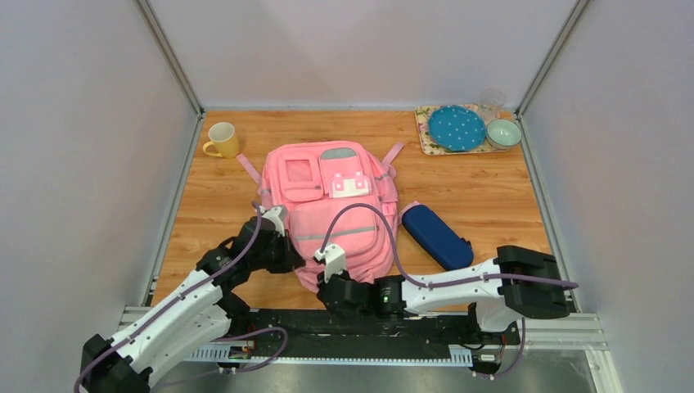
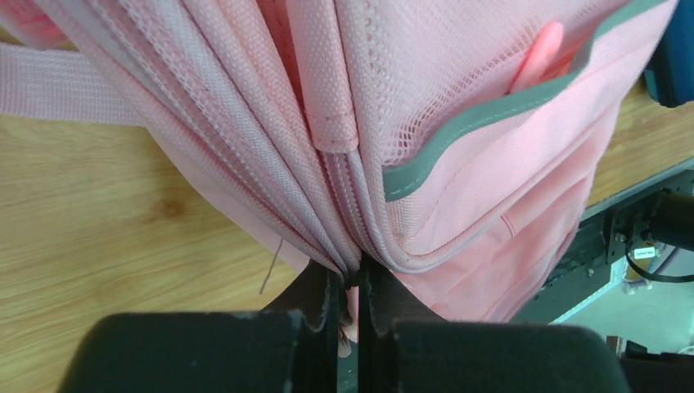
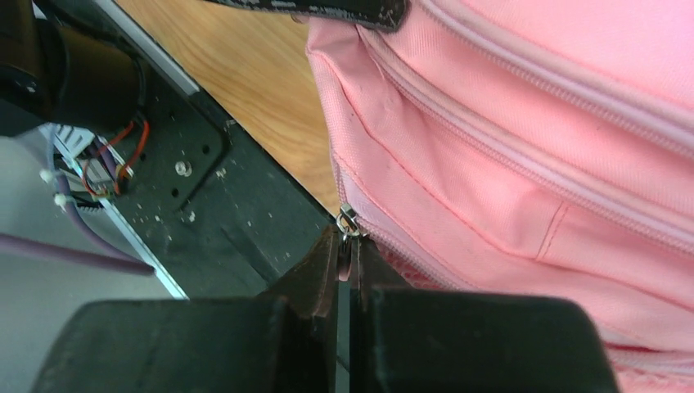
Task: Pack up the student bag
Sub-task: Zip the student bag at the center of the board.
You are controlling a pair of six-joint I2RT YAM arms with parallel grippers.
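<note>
The pink student bag [image 1: 331, 205] lies flat in the middle of the table, its top toward the arms. My left gripper [image 1: 282, 243] is at the bag's near left side, shut on a fold of its pink fabric by the zip seam [image 2: 348, 274]. A grey strip edges the mesh side pocket [image 2: 491, 106]. My right gripper [image 1: 327, 282] is at the bag's near edge, shut on the pink zip pull [image 3: 347, 262] under the metal slider [image 3: 349, 221]. The navy-blue zip pouch [image 1: 436, 236] lies on the table right of the bag.
A yellow mug [image 1: 221, 140] stands at the back left. A tray [image 1: 425, 135] at the back right holds a blue dotted plate [image 1: 456, 128], a green bowl [image 1: 503, 133] and a clear glass [image 1: 491, 101]. The black base rail [image 3: 213, 205] runs along the near edge.
</note>
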